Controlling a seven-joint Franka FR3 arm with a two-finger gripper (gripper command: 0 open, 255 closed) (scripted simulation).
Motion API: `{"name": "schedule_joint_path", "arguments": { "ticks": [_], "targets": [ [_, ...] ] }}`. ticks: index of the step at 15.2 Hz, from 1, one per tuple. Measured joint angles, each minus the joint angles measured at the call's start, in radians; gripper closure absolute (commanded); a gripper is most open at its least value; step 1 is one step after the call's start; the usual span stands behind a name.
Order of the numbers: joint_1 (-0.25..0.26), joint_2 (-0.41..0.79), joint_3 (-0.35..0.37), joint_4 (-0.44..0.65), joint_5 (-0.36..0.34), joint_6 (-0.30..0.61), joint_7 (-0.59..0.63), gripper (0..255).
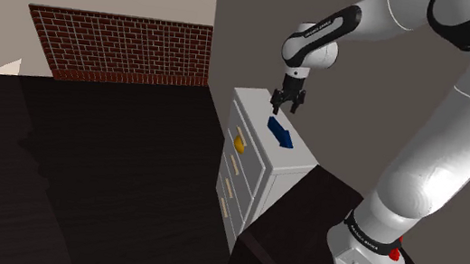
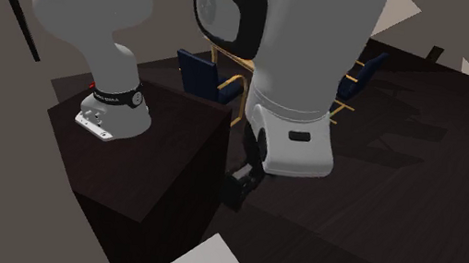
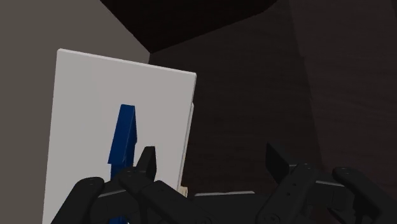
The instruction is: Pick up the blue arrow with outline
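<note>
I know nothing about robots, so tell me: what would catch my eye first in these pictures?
A big white arm reaches toward a white drawer cabinet in the shoulder view's middle. A bright blue arrow lies flat on the cabinet's top, and the black tool, open, hangs close above the top near it. A red brick wall stands behind, at upper left.

A: Shoulder view: from where?
B: Beside and behind the stand (image 1: 293,242), high, facing down and left over the white cabinet (image 1: 260,134) toward a brick wall (image 1: 125,46).
A: Second exterior view?
B: Close in, across the cabinet, facing back at the arm (image 2: 297,69) and stand.
A: Wrist view?
B: On the hand, close above the cabinet top, looking past the pincer (image 3: 210,153). All three share that top and its blue arrow (image 1: 280,132).
</note>
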Motion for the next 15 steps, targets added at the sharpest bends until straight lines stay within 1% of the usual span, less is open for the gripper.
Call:
{"name": "schedule_joint_path", "arguments": {
  "ticks": [3, 6, 10, 15],
  "targets": [
    [-0.023, 0.100, -0.015, 0.046, 0.027, 0.042, -0.029, 0],
    [-0.052, 0.222, -0.022, 0.123, 0.064, 0.076, -0.061, 0],
    [-0.097, 0.352, -0.028, 0.218, 0.101, 0.095, -0.095, 0],
    [-0.156, 0.540, -0.020, 0.368, 0.148, 0.115, -0.120, 0]
  ]
}}
